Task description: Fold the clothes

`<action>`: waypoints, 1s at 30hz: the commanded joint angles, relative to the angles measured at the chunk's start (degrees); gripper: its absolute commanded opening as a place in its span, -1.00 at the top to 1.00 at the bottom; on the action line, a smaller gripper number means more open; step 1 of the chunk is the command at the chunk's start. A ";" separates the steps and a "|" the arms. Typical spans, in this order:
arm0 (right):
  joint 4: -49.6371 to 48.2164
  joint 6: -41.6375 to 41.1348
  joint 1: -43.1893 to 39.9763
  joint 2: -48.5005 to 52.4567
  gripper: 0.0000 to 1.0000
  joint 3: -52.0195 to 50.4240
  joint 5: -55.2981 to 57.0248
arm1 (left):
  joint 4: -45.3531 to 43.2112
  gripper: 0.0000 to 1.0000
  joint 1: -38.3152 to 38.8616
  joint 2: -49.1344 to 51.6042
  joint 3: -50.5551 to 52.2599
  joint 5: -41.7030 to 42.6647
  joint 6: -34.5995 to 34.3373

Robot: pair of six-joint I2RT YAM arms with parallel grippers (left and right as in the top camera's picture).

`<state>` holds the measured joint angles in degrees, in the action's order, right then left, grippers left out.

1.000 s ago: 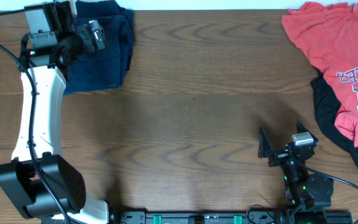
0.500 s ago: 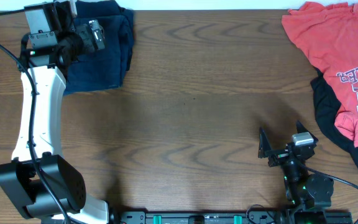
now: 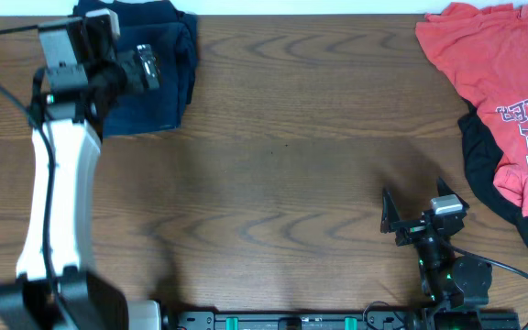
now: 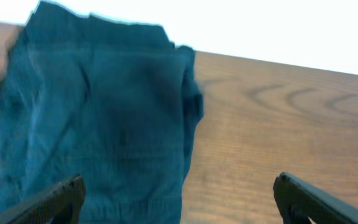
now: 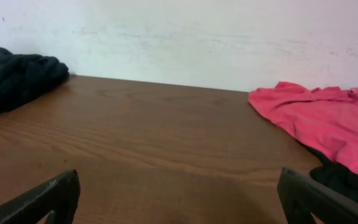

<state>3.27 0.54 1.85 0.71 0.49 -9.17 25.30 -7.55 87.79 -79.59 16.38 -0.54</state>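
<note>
Left claw (image 4: 179, 188) spread wide and carrying nothing, hanging high above the navy garment (image 3: 161, 87), which sits as a folded bundle in the far left corner of the surface (image 3: 291, 165). That's the first danger: with fingers splayed well above the cloth, any low sweep away could hook the top layer and peel the fold open, and since the bundle lies right by the far edge, a nudge could tip part of it over. The wrist picture is blurred, but no fingertip touches fabric. Over on the right, the right claw (image 5: 178, 180) is also wide and empty, parked low near the front, well apart from the remaining work. And that work looks tricky: the red shirt (image 3: 493, 73) lies crumpled across a black garment (image 3: 479, 156), both hard against the right edge and running out of frame. A pinch aimed at the red could bite both layers and drag the black one along, or tug the whole heap off the side. A grab at a bunched wrinkle instead of a hem would likely give a lopsided spread.
</note>
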 commanded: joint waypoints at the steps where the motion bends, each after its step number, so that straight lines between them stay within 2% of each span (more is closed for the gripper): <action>1: 0.15 0.63 0.46 -0.44 -0.99 -0.17 0.15 | -4.00 -0.96 0.98 -8.20 7.37 -1.55 3.52; 17: 0.15 0.63 0.46 -0.44 -0.99 -0.17 0.15 | -20.11 -0.96 1.16 -48.63 51.74 -2.01 3.30; 23: 0.15 0.63 0.46 -0.44 -0.99 -0.17 0.15 | -26.51 -0.96 1.16 -61.99 64.57 -2.03 3.28; 30: 0.15 0.63 0.46 -0.44 -0.99 -0.17 0.15 | -26.73 -0.96 1.16 -74.71 73.53 -2.08 3.30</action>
<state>3.22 0.54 1.85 0.67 0.47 -9.15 -0.93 -6.42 17.04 -8.14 14.63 1.98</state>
